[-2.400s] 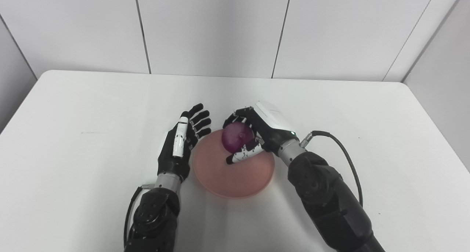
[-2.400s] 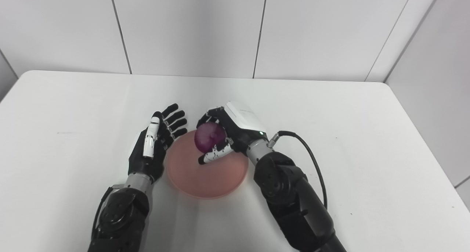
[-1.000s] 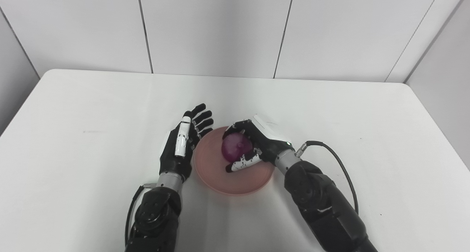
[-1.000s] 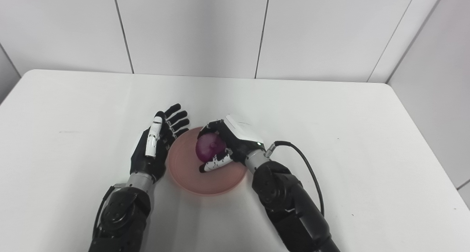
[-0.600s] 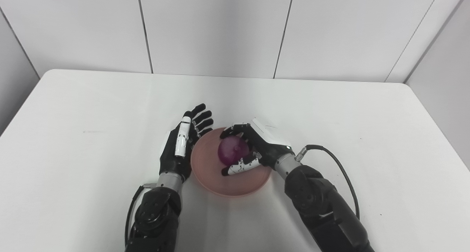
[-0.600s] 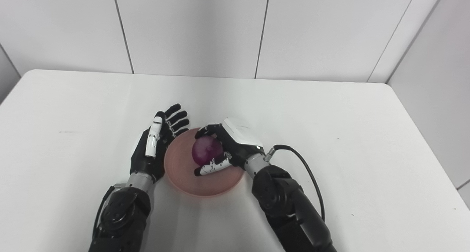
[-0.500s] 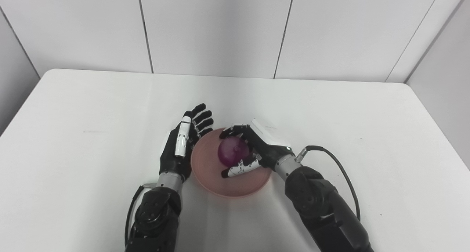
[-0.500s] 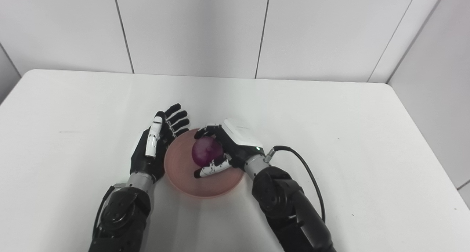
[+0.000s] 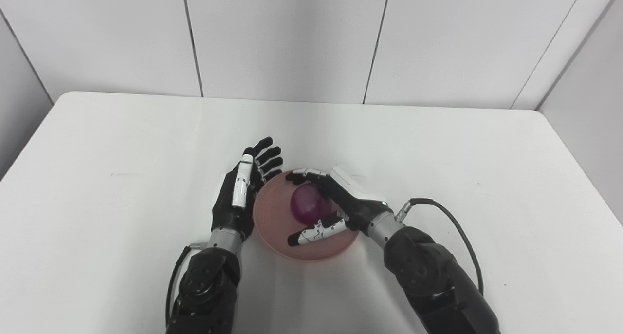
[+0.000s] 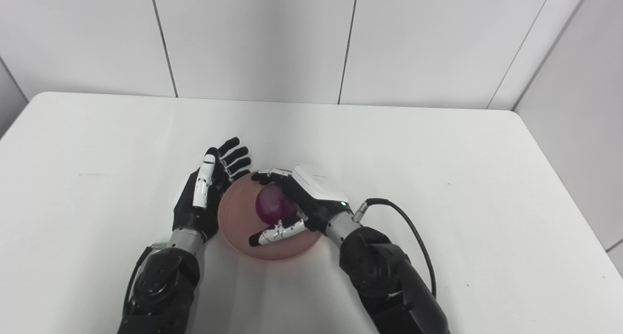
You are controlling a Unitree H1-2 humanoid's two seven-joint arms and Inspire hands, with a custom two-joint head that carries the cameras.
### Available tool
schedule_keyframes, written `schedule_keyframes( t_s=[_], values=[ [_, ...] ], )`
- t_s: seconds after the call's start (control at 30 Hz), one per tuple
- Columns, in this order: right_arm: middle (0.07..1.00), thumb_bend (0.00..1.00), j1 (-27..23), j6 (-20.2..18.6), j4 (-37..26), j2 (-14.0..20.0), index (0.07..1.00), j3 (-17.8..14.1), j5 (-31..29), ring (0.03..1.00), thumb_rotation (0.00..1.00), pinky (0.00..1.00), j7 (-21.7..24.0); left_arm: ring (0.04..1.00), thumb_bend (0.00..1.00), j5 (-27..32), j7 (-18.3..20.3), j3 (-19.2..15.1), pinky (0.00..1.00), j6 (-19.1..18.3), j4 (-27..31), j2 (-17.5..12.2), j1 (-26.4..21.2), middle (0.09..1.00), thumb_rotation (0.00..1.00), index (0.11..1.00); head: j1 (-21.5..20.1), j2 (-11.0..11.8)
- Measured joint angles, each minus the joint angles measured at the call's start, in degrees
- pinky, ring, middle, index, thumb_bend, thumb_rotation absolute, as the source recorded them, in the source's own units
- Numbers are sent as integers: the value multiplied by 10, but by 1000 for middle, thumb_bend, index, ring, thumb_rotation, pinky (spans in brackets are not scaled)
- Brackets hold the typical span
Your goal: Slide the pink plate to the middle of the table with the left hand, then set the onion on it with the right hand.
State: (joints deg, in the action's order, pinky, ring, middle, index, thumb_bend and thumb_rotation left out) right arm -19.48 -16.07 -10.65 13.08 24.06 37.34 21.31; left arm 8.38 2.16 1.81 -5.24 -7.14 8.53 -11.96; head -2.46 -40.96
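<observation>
Left eye view and right eye view both look down on the white surface [image 9: 121,144], and reading from the left side across, the left robot hand [image 9: 238,195] comes first. It stands on edge with its fingers [image 9: 266,155] spread and straight, palm turned toward the pink plate [image 9: 272,227], holding nothing. It sits just beside the plate's left rim; whether it touches the rim I cannot tell from either camera.

The pink plate lies about midway between the left and right edges of the surface, nearer the front edge than the back one. The onion [image 9: 309,209], a purple one, rests inside it, a little toward the right side of the plate.

Next is the right robot hand [image 9: 336,202], reaching over the plate from the right. Its fingers are loosened around the onion: the upper fingers [image 9: 304,176] arch over the top of it, and the white-marked thumb [image 9: 316,232] stretches out below, with plate showing between thumb and onion. It is not clamped; whether the upper fingers touch the onion I cannot tell.

The right eye view shows more of the onion's left flank and the bare plate [image 10: 238,222] to its left. A black cable [image 9: 452,227] loops from the right wrist over the surface.
</observation>
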Motion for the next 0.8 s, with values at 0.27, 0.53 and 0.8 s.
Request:
schedule_keyframes(
  t_s=[0.27, 0.53, 0.8],
  values=[
    [868, 1000, 9, 4, -29, -1, 883, -40, -31, 831, 459, 757, -18, 812, 398, 0, -1, -1, 779, 0, 0, 0, 0, 810, 1000, 792, -4, 3],
    [868, 1000, 33, 51, -32, -8, 879, -89, -78, 840, 518, 766, -74, 803, 404, -10, -1, -1, 767, 0, 0, 0, 0, 806, 1000, 790, -4, 4],
    [876, 895, 50, 76, -31, -10, 894, -123, -83, 854, 657, 778, -130, 801, 397, -6, 0, -3, 774, 4, -2, 0, 0, 807, 1000, 792, -4, 6]
  ],
)
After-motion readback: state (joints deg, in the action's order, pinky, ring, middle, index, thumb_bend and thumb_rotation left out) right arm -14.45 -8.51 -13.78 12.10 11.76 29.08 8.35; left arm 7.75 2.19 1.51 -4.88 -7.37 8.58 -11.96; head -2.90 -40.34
